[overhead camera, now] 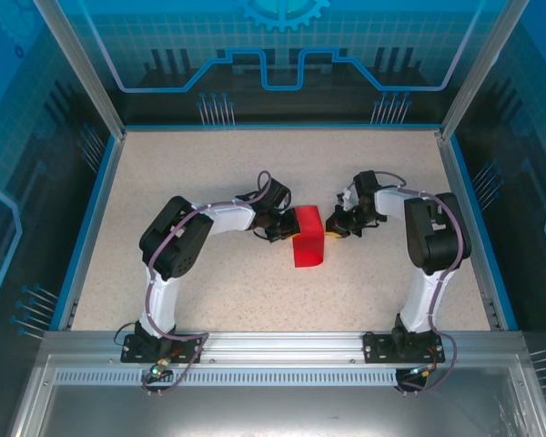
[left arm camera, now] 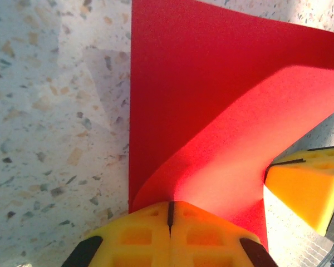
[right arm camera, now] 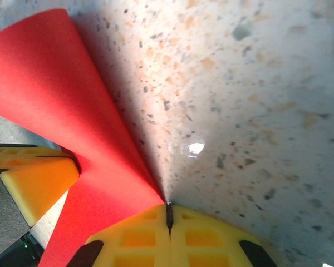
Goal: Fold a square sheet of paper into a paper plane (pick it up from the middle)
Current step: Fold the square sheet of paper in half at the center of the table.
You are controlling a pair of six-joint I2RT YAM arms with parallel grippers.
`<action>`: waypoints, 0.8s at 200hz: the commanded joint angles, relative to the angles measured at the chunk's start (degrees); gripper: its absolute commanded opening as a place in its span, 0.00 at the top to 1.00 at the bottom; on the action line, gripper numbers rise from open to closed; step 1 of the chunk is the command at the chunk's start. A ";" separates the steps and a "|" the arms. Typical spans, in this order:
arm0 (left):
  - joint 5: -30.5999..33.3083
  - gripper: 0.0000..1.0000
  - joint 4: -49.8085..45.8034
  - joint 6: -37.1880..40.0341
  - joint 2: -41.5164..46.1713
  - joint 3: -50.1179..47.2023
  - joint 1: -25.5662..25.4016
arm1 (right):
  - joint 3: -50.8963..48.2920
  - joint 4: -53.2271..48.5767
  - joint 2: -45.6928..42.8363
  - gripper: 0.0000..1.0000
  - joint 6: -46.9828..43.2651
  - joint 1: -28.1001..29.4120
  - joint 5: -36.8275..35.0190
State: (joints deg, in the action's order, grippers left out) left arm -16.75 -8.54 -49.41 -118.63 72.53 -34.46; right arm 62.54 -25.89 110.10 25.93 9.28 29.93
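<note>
The square sheet of paper is bright red and lies mid-table as a narrow upright rectangle, partly lifted and curled over itself. My left gripper is shut on its left edge. In the left wrist view the red sheet curves up from the table into the closed yellow jaws of the left gripper. My right gripper is shut on the opposite edge. In the right wrist view the sheet tapers into the closed seam of the right gripper. The two grippers face each other across the paper.
The speckled beige table is bordered by a blue rim and transparent walls. A metal rail carries both arm bases at the near edge. Each wrist view catches a yellow finger of the other gripper close by.
</note>
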 commanded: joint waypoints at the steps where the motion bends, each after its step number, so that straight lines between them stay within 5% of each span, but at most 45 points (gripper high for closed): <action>1: 7.80 0.98 -14.68 -0.12 -7.37 -4.09 -0.27 | -0.57 -2.54 -3.42 1.00 0.97 -1.64 -6.48; 39: 7.30 0.98 -14.29 0.26 -7.31 -3.56 -0.36 | -0.07 3.75 -8.44 1.00 1.01 1.92 -0.37; 85: 7.38 0.98 -14.58 0.17 -7.31 -3.41 -0.35 | 6.53 3.87 2.44 1.00 1.46 7.92 1.90; 160: 7.60 0.98 -15.35 -0.86 -7.27 -4.30 -0.39 | 4.71 3.66 5.41 1.00 4.62 0.30 -4.42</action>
State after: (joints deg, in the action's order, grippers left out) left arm -16.75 -9.17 -49.58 -118.78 73.03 -34.46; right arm 68.84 -21.82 115.31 27.62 14.26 30.39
